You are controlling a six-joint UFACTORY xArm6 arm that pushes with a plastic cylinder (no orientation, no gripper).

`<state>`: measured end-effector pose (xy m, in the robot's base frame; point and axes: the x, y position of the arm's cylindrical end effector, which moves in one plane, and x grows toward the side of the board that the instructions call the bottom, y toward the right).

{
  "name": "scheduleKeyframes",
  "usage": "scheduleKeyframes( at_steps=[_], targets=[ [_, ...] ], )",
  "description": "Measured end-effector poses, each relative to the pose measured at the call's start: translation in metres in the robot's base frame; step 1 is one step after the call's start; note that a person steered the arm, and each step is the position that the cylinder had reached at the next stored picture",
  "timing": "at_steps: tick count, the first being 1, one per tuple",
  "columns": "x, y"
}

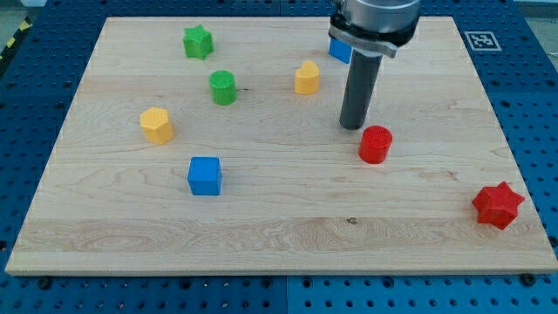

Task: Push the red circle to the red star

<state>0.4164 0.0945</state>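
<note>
You see my tip (353,126) resting just up-left of the red circle (376,144), seemingly placed to drive it down-right; the red star (498,205) waits near the worktop's (279,235) lower right corner; the end effector, a plain rod, has nothing to open or close.

Arm enters from the view's top, right of centre — only its lowest section visible. Dark rod hangs straight and upright; my tip (352,127) rests at tabletop (288,218) level — roughly mid-height in the view.
</note>
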Motion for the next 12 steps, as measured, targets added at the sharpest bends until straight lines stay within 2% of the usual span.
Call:
scheduleKeyframes(
  at_steps=[2, 4, 6, 7, 11, 12],
  targets=[
    [0.006, 0.038],
    [0.006, 0.049],
    [0.009, -0.039],
    [0.029, -0.051],
    [0.057, -0.049],
    [0.062, -0.030]
  ],
)
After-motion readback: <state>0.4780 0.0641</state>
